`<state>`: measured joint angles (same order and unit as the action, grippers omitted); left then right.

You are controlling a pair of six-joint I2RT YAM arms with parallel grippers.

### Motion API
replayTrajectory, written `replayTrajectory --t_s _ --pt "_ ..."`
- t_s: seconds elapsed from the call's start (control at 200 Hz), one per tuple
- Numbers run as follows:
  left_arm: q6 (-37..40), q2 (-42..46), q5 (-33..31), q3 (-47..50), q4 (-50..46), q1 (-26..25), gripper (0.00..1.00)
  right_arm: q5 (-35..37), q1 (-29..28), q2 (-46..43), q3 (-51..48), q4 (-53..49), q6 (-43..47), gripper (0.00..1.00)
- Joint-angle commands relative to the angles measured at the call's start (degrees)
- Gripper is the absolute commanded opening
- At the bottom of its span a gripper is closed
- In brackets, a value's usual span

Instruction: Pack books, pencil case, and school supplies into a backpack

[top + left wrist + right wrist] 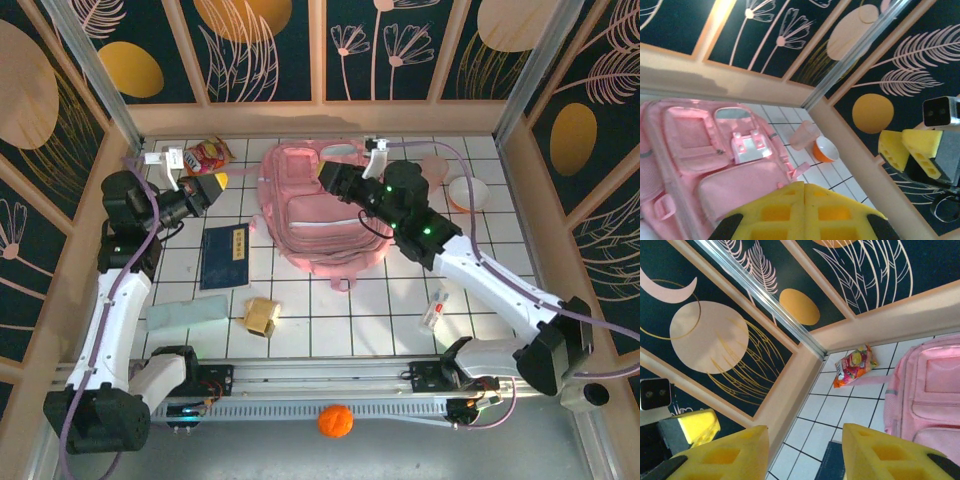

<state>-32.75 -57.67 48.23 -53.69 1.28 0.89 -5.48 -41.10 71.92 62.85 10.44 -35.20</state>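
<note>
Left claw (pixel 212 185): raised above the tiles (pixel 400 300) left of the pink backpack (pixel 315 215), yellow fingers (pixel 785 212) pressed together, holding nothing; pencil case (pixel 185 314), pale mint, flat on the tiles near the front rail (pixel 320 375); book (pixel 225 256), dark navy with yellow band, flat just beyond the case, beside the backpack's left edge; tan-yellow box (pixel 262 315), just right of the case. Backpack lying front-up at centre; right claw (pixel 328 178) over its far end, fingers (pixel 880 455) apart with nothing between them; white oblong item (pixel 435 308), red-marked, on the tiles beside the right arm (pixel 490 285), well apart from the backpack.
</note>
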Motion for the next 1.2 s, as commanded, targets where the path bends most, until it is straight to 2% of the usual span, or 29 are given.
replayTrajectory --t_s 0.0,0.19,0.38,0.515,0.565,0.666,0.701,0.741,0.791,0.821,0.861,0.911,0.941,0.971,1.061,1.121,1.196 --pt "-1.15 -1.20 2.53 -1.81 5.20 -2.28 0.00 1.69 0.53 -3.37 -1.04 0.49 3.75 0.44" --pt "-3.00 -3.56 2.54 -3.76 10.94 -7.60 0.00 -0.26 1.97 -6.08 -2.14 0.50 5.99 0.48" --pt "-7.64 -5.03 5.87 -0.75 22.75 -9.15 0.00 -0.89 2.78 -9.43 -6.81 4.82 7.48 0.59" --pt "-10.83 -5.90 7.46 0.52 29.48 -9.43 0.00 -4.84 2.96 -11.07 -9.90 7.94 8.61 0.66" --pt "-11.64 -6.17 7.88 0.56 31.09 -9.74 0.00 -7.84 3.04 -11.43 -10.74 8.87 8.91 0.71" --pt "-12.78 -6.83 8.77 0.68 33.37 -10.36 0.00 -14.89 3.31 -10.89 -11.86 11.59 8.58 0.72" --pt "-11.87 -7.01 7.77 0.37 31.44 -10.38 0.00 -15.53 3.37 -10.36 -11.75 11.64 8.10 0.73" --pt "-8.48 -7.27 4.11 -1.06 23.07 -10.37 0.00 -14.10 3.33 -9.68 -11.10 10.20 7.47 0.73" --pt "-2.95 -7.83 -4.26 -3.95 9.76 -10.38 0.11 -11.37 3.26 -8.48 -9.37 5.95 6.67 0.73" --pt "-2.02 -8.17 -9.61 -4.54 3.80 -10.38 0.14 -10.67 3.22 -7.56 -8.15 3.77 6.53 0.73" --pt "-1.73 -8.64 -16.53 -4.59 -2.43 -10.29 0.18 -9.88 3.01 -6.03 -6.56 0.38 6.14 0.73" --pt "-2.40 -8.98 -21.91 -2.98 -7.18 -10.16 0.28 -7.71 2.30 -3.97 -5.25 -3.07 3.51 0.72" --pt "-3.41 -9.19 -23.56 -1.18 -8.78 -9.73 0.36 -6.40 1.92 -2.71 -4.73 -4.67 1.03 0.71" --pt "-4.71 -9.53 -24.41 0.64 -9.95 -8.86 0.39 -6.03 1.38 -1.38 -4.39 -5.76 -1.27 0.70" --pt "-8.08 -11.00 -22.25 6.44 -11.27 -3.15 0.54 -6.36 -0.96 3.43 -2.69 -7.93 -6.20 0.66" --pt "-8.32 -11.91 -21.90 9.48 -12.43 0.71 0.57 -4.59 -3.73 7.36 -0.38 -9.99 -7.68 0.64" --pt "-5.57 -12.53 -27.02 10.61 -16.22 3.21 0.60 -3.31 -7.01 12.94 3.15 -11.77 -9.17 0.62"
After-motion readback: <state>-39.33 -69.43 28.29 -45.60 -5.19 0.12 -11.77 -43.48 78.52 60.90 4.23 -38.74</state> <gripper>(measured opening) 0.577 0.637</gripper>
